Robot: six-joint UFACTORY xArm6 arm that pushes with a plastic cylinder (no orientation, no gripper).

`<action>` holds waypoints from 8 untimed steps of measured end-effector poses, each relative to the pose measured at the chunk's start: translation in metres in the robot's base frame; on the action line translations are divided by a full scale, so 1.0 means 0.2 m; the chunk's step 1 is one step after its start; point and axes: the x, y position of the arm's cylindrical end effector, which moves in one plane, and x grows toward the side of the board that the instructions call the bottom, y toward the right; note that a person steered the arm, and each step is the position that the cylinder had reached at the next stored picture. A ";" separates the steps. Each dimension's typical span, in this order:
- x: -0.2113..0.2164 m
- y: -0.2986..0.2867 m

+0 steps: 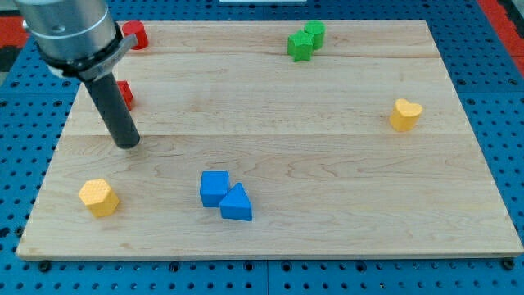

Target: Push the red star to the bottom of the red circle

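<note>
A red block [135, 34] lies at the board's top left corner; its shape is partly hidden by the arm, so I cannot tell if it is the circle. A second red block [125, 93] lies below it, half hidden behind the rod; its shape is unclear too. My tip [128, 144] rests on the board just below this second red block, slightly to its right. The rod rises up and to the left to the grey arm body [70, 33].
Two green blocks [305, 41] touch at the top centre. A yellow heart [404, 114] lies at the right. A blue cube [214, 188] and a blue triangle [237, 203] touch at bottom centre. A yellow hexagon [99, 197] lies at bottom left. The wooden board [327, 164] sits on a blue pegboard.
</note>
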 end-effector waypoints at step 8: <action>-0.32 0.16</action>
